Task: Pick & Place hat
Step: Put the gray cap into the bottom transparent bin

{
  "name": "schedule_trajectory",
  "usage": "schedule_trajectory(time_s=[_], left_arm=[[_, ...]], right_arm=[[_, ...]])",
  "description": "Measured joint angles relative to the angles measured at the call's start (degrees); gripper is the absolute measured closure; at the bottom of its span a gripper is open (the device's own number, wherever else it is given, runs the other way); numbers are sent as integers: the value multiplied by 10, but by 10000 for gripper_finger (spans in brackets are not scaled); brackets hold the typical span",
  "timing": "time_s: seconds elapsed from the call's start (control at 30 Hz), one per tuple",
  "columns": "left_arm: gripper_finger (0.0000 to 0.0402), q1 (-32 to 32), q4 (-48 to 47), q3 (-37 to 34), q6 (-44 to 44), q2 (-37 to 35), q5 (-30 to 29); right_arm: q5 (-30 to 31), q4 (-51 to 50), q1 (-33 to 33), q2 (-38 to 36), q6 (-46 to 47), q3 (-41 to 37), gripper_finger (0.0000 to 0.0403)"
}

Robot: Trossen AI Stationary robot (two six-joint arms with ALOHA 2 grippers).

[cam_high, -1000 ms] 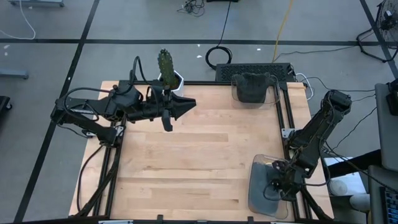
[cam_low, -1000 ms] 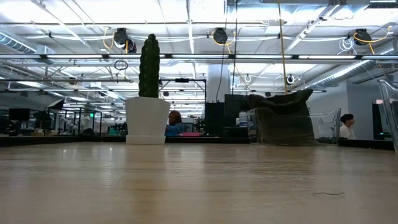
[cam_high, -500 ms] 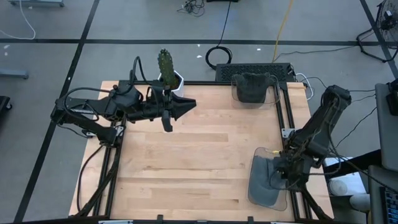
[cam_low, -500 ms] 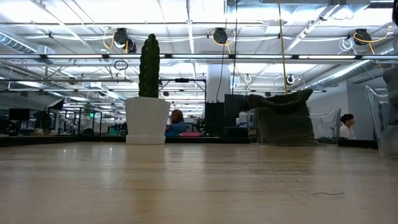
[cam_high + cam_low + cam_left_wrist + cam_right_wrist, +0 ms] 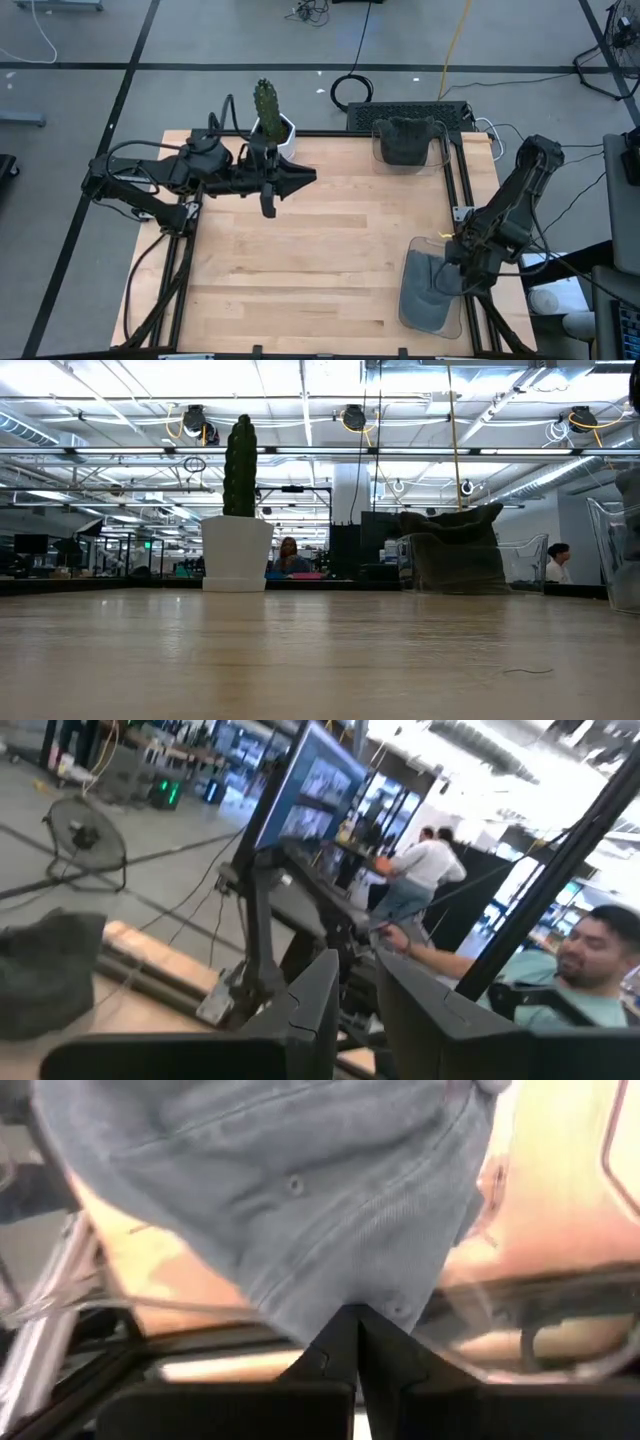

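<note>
Directly beneath the right tool [image 5: 452,282], pressed together on its fabric, the grey hat [image 5: 290,1200] is held over the clear bin [image 5: 430,300], far from the left tool [image 5: 305,175], which is part open.

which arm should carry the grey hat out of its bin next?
Right. The right gripper is already shut on the grey hat in the clear bin; the left gripper is far off beside the cactus.

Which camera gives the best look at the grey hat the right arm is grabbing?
The right wrist view: the grey hat fills it, stitching visible, fingers pinching its edge. The high view shows it small in a clear bin; the low view barely catches it.
</note>
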Motion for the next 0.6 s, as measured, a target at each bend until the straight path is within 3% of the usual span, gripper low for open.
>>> schedule_trajectory(time_s=[0.23,0.4,0.6], left_arm=[[325,0,-32,0,-15,0,0],[325,0,-37,0,-16,0,-5],[325,0,-37,0,-15,0,-15]], right_arm=[[8,16,-1,19,-6,-50,403],[63,18,-2,20,8,-69,403],[84,26,-8,21,12,-75,403]])
